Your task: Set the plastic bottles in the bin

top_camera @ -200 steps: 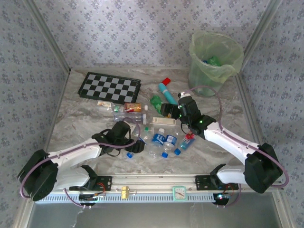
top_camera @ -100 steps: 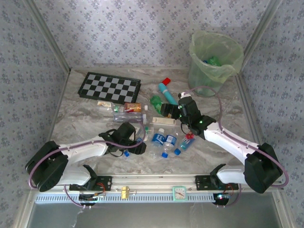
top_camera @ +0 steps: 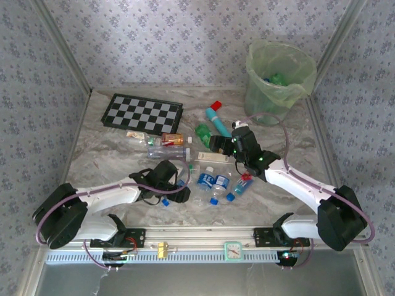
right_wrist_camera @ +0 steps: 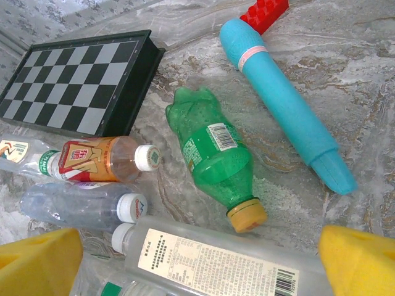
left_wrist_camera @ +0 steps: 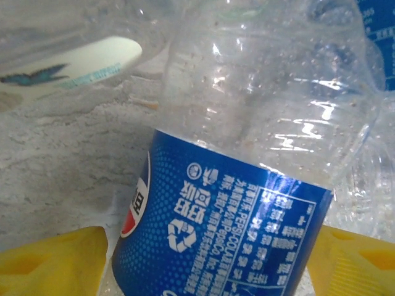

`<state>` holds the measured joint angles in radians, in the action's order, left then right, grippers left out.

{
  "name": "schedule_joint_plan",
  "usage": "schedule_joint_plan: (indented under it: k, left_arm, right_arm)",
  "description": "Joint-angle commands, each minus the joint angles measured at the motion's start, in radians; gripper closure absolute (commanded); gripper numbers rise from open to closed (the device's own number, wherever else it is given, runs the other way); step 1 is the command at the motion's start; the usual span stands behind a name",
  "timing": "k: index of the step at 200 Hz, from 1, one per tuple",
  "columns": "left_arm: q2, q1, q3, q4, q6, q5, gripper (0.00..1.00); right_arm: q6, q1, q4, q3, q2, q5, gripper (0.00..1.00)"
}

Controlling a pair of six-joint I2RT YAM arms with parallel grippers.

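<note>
Across the marble desk, a scatter of things. At the far right corner, the bin, upright, with green bottles already inside. At the far left, a folded chessboard, lying flat. Between the two arms, near the middle of the desk, a loose heap of plastic bottles, well apart from the bin.

Left claw, low at the near left edge of the heap: open around a blue-label bottle at its label, a yellow pad on each side, the clear crumpled body pointing away from the wrist.

Right claw, at the far side of the heap: spread wide, holding nothing, poised over a long clear bottle with a printed white label. Just beyond that, a green bottle with a tan cap, on its side. Left of it, an orange-label bottle and a clear white-capped bottle, side by side. Right of it, a teal tube, with a red block just beside its far end.
</note>
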<state>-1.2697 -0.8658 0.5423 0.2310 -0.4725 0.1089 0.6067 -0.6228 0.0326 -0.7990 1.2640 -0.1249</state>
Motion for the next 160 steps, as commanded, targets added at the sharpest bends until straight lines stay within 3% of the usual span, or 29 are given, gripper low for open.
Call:
schedule_joint_plan:
  k: [1,42,96,128,160]
  left_arm:
    - [0.024,-0.014,-0.004,0.032,-0.006,-0.022,0.2]
    - [-0.01,-0.014,0.004,0.006,0.001,-0.044,0.28]
    - [-0.065,-0.023,0.015,-0.012,0.007,-0.048,0.31]
    - [-0.015,-0.027,0.018,0.004,0.008,-0.054,0.45]
    - [0.091,-0.027,0.045,0.035,-0.005,-0.072,0.5]
  right_arm:
    - [0.013,-0.005,-0.012,0.014,-0.016,-0.024,0.0]
    - [0.037,-0.004,-0.011,0.014,-0.02,-0.021,0.0]
    - [0.041,-0.004,-0.001,0.02,-0.035,-0.029,0.0]
    - [0.043,-0.004,-0.004,0.025,-0.043,-0.028,0.0]
    - [0.044,-0.005,-0.024,0.02,-0.042,0.013,0.0]
